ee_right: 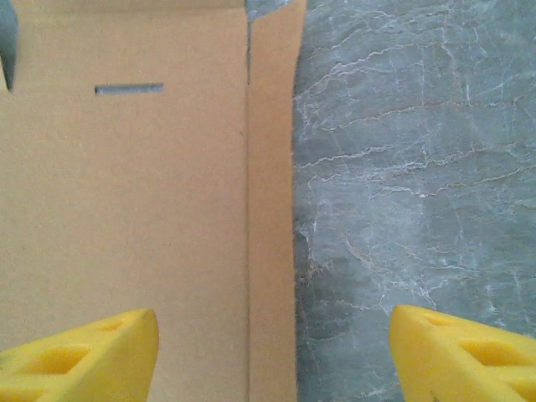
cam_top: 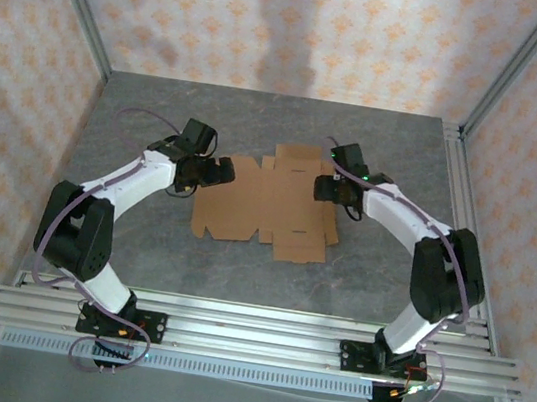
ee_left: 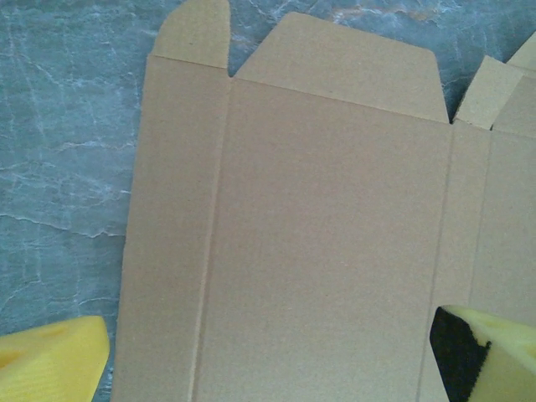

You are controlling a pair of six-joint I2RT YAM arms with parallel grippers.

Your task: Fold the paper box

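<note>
Right pincer [cam_top: 331,187]: released, pads wide apart, nothing held. It hangs over the box's right edge, one pad [ee_right: 79,356] above cardboard, the other above bare bench.
Left pincer [cam_top: 214,171]: released, fully spread, holding nothing. It's over the box's left side, one pad off the edge, the other above the main panel.
Box [cam_top: 263,200]: flat unfolded sheet on the bench [cam_top: 237,277], between the two pincers. Flaps look flat.
Crease: runs just inside the box's right edge and sets off a narrow strip [ee_right: 272,209], which sits between the right pads.
Slot [ee_right: 128,88]: in the panel, inboard of that crease.
Why this pose: each pincer spans an outer edge, likely so it can nip a side wall and hinge it up.
Progress: no fold visible, so early.
Risk: thin sheet lying flush gives little to pinch and may slide.
</note>
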